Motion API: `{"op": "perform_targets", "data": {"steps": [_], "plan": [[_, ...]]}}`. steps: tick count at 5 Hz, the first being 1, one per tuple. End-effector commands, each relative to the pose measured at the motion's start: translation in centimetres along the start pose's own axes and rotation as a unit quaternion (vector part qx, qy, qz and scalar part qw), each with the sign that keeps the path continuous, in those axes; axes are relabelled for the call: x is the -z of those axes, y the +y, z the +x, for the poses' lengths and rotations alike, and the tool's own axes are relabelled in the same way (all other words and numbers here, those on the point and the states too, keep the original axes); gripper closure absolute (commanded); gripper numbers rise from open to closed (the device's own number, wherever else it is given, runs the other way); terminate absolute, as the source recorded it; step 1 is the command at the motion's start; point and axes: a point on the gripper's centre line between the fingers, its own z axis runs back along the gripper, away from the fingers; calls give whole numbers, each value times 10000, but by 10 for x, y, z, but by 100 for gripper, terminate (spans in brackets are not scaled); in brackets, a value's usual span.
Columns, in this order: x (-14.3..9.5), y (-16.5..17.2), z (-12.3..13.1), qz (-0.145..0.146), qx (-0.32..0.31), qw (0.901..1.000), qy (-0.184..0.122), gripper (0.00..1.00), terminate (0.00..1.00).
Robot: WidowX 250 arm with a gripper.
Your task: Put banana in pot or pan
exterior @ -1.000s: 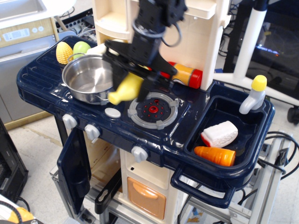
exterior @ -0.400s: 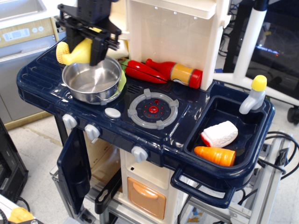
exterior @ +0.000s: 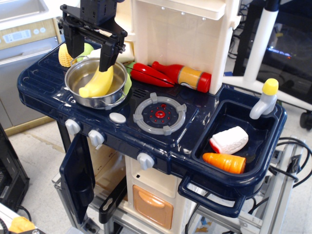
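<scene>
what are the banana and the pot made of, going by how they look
The banana looks like smooth moulded plastic: even yellow, a soft sheen, no peel marks. The pot looks like polished stainless steel: its mirror-bright wall reflects the banana lying inside it. Neither can be confirmed from looks alone.

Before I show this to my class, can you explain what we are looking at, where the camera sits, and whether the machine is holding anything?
One camera looks down from the front at a dark blue toy kitchen counter. The black robot tool hangs open above the round shiny steel pot and holds nothing. The smooth curved yellow toy banana lies inside the pot. Behind the pot sits a ridged yellow corn cob. A red bottle lies near the grey burner. The sink holds an orange carrot.
</scene>
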Motion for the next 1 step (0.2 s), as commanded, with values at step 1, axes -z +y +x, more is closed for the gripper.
{"op": "perform_targets", "data": {"steps": [1], "plan": [[-15, 4, 5, 57, 12, 9997, -242, 0, 100]]}}
